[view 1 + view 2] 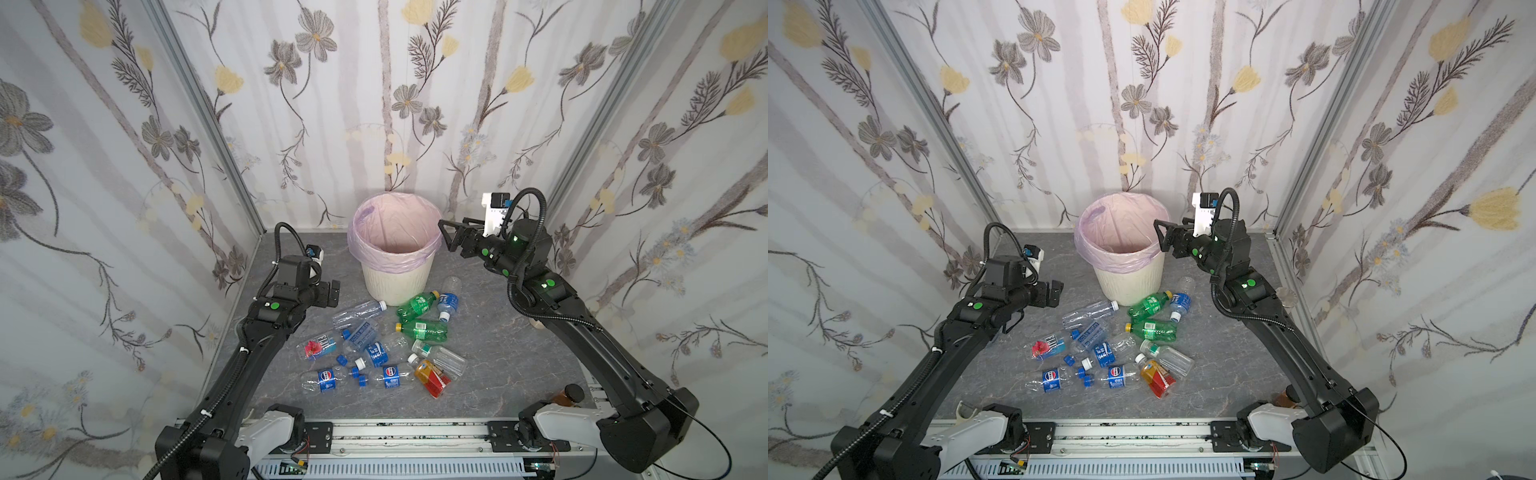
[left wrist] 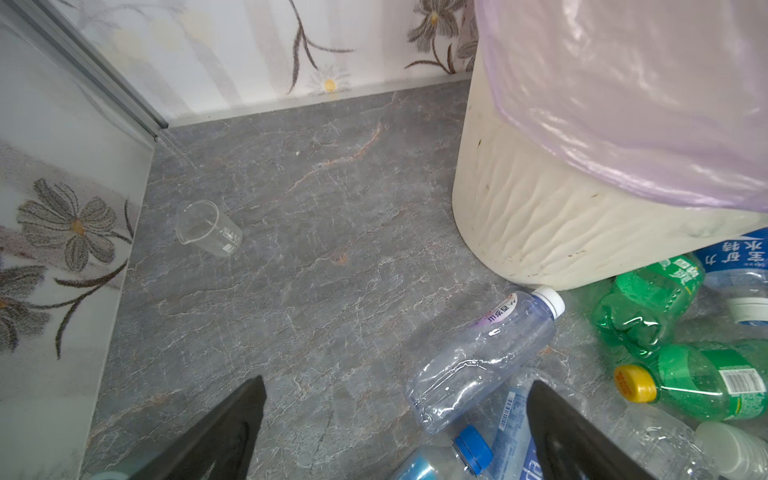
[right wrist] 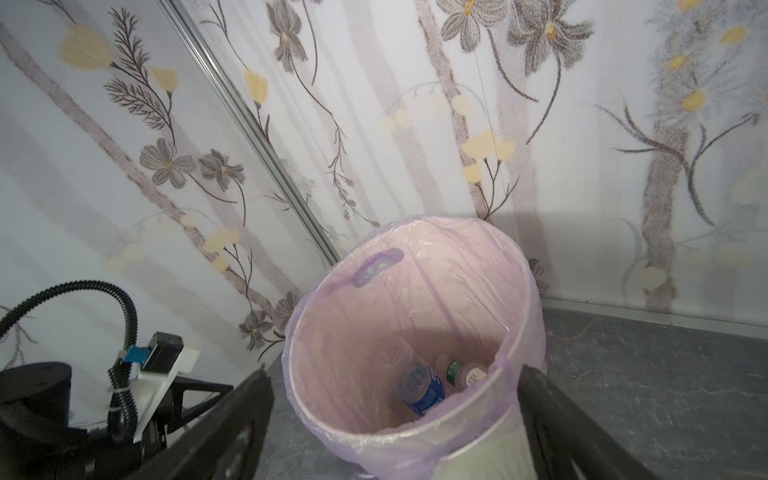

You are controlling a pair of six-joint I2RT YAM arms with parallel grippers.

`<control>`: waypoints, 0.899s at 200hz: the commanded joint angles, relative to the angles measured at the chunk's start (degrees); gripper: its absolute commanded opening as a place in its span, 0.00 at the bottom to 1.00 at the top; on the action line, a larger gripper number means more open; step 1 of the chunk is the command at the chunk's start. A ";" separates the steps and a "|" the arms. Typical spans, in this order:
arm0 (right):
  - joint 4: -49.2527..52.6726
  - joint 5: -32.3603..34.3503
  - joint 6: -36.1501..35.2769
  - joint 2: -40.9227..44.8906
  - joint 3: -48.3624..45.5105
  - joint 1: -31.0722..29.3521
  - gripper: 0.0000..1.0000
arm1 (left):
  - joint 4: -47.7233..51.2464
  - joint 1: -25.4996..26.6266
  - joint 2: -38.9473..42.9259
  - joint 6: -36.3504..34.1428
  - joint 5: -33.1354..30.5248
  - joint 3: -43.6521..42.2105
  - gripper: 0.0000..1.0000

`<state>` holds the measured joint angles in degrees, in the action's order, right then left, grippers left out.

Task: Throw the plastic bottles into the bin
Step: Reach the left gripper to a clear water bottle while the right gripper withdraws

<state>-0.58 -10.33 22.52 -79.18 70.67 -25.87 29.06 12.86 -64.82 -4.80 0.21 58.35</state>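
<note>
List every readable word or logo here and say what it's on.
"FIJI": red-flower bottle.
"百岁山": white-capped clear bottle.
"宝矿力水特", seen upside down: blue-labelled bottle beside the bin.
Pepsi globe logo, no word: two front bottles.
Green bottles: print too small to read.

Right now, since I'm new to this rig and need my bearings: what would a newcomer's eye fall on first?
A heap of plastic bottles, green, clear and blue-labelled, lies on the grey table in front of the cream bin with its pink bag. The right gripper hangs open at the bin's rim, holding nothing, and two more bottles lie inside. The left gripper, open too, hovers by the heap.
</note>
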 commanded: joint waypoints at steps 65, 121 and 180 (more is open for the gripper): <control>-5.77 -0.71 0.39 13.51 -21.47 5.75 0.94 | 1.62 8.58 -14.52 -8.48 -1.05 1.34 0.95; -5.56 -1.56 0.58 16.60 -25.79 7.47 0.94 | 1.61 10.51 -25.77 -10.31 0.89 2.38 0.87; -5.92 -1.98 1.12 17.13 -27.08 8.20 0.94 | 0.63 11.04 -32.35 -10.76 0.65 3.93 0.80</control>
<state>-3.53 -11.68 23.00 -62.24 43.92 -17.76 30.17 23.94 -95.57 -14.48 0.25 61.32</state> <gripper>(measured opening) 0.939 0.810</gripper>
